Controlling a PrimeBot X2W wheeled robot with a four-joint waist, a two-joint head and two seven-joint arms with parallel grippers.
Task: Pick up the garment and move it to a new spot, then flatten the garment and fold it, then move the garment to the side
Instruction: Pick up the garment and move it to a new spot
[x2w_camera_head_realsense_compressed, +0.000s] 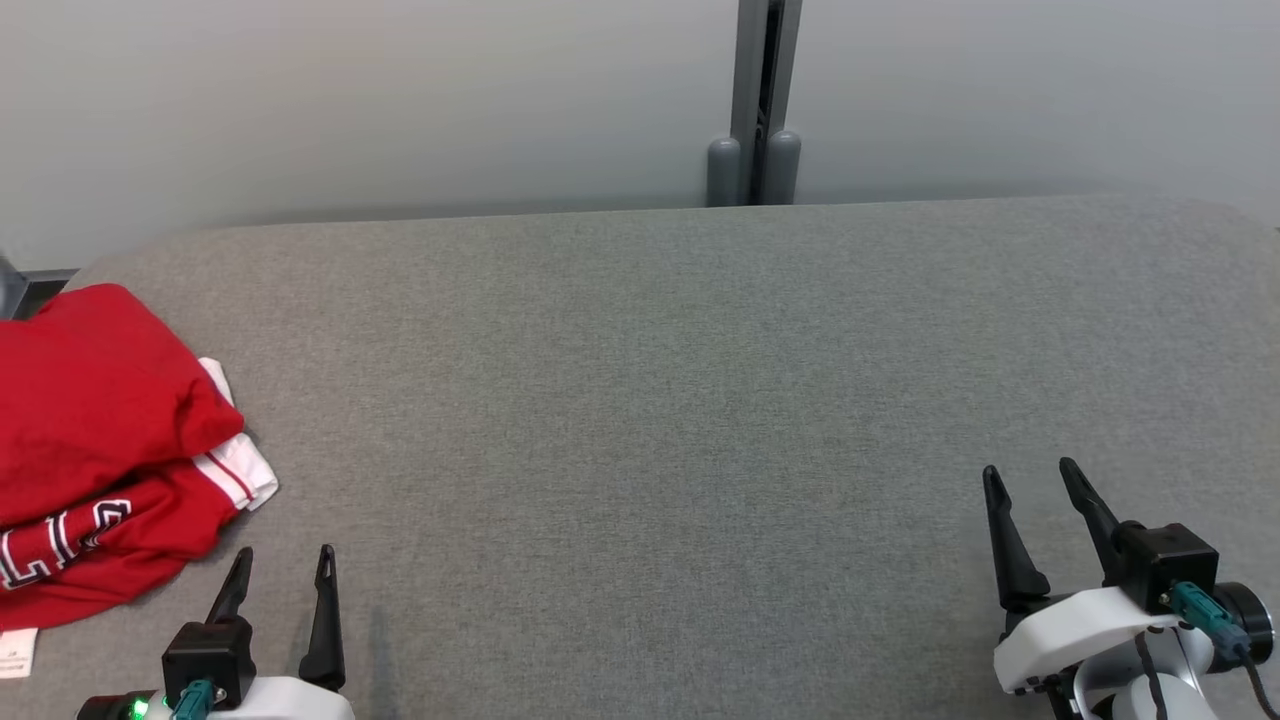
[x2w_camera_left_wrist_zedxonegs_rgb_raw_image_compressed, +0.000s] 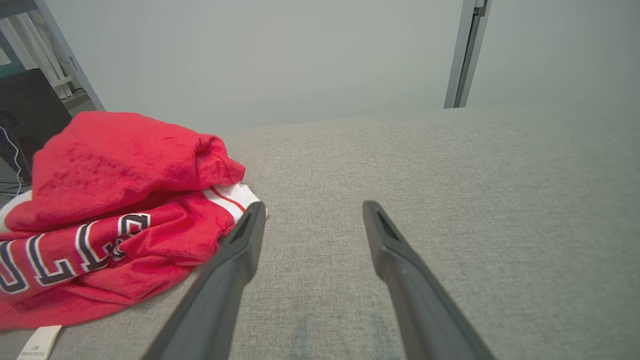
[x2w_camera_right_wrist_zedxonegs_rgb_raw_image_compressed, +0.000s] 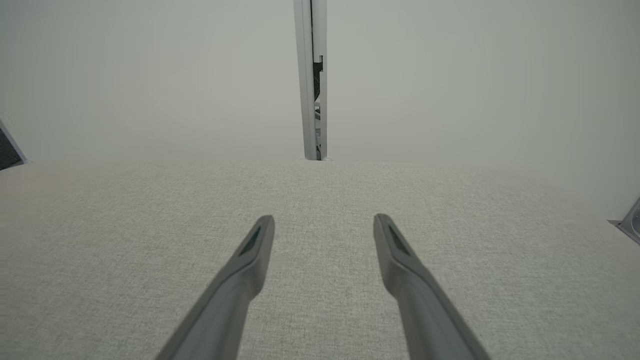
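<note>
Red garment (x2w_camera_head_realsense_compressed: 90, 440) lies bunched at the left of a grey fabric-covered table (x2w_camera_head_realsense_compressed: 700, 400).
A pale wall and a grey post (x2w_camera_head_realsense_compressed: 757, 100) stand behind the table's far edge. The garment, lettered and white-trimmed, sits just beside the left gripper (x2w_camera_head_realsense_compressed: 285, 552), whose fingers are spread and hold nothing. The right gripper (x2w_camera_head_realsense_compressed: 1029, 467), likewise spread, hovers well apart, with broad grey cloth between them. A white label (x2w_camera_head_realsense_compressed: 15, 652) lies by the garment's near edge.

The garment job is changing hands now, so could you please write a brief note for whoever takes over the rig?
Left gripper: open, empty, just beside the garment.
Right gripper: open, empty, over the table at the right.
Garment: red, rumpled in a heap at the table's left edge.
Done: nothing evident. Left, apparently: pick up, move, flatten, fold, set aside.
</note>
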